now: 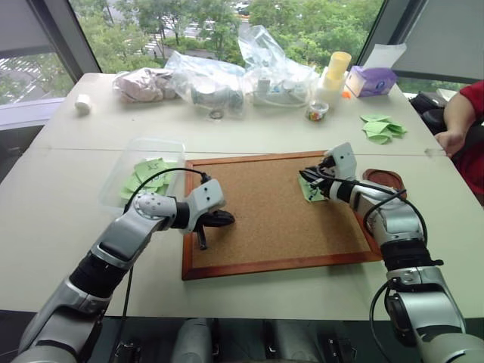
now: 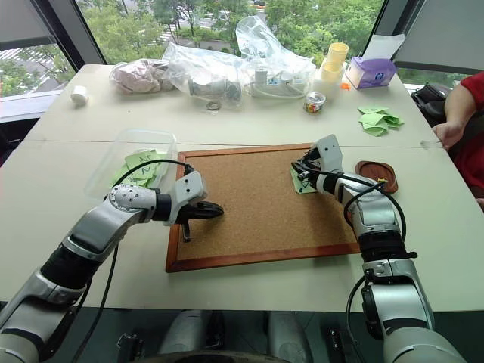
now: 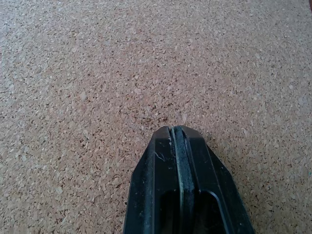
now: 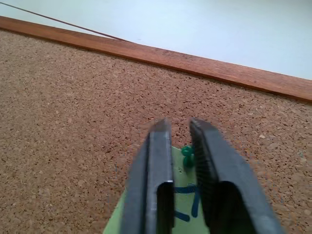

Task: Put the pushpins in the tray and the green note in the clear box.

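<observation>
Two pincers: I had both over the corkboard [image 1: 265, 212], which lay near the surface's front edge.
Left pincer [image 3: 176, 131]: clenched on nothing, its fingers pressed flat together over bare cork by the board's left edge.
Right pincer [image 4: 179, 134]: nearly clenched, a narrow gap left, its tips at a green pushpin [image 4: 187, 152]; whether it gripped the pin I couldn't tell.
Green note [image 1: 310, 189]: flat on the board near its right edge, under my right pincer, that pushpin standing in it.
Tray [image 2: 377, 175]: on the surface just beyond the board's right edge.
Clear box [image 1: 144, 162]: off the board's far left corner, with green notes [image 1: 147, 175] inside.
</observation>
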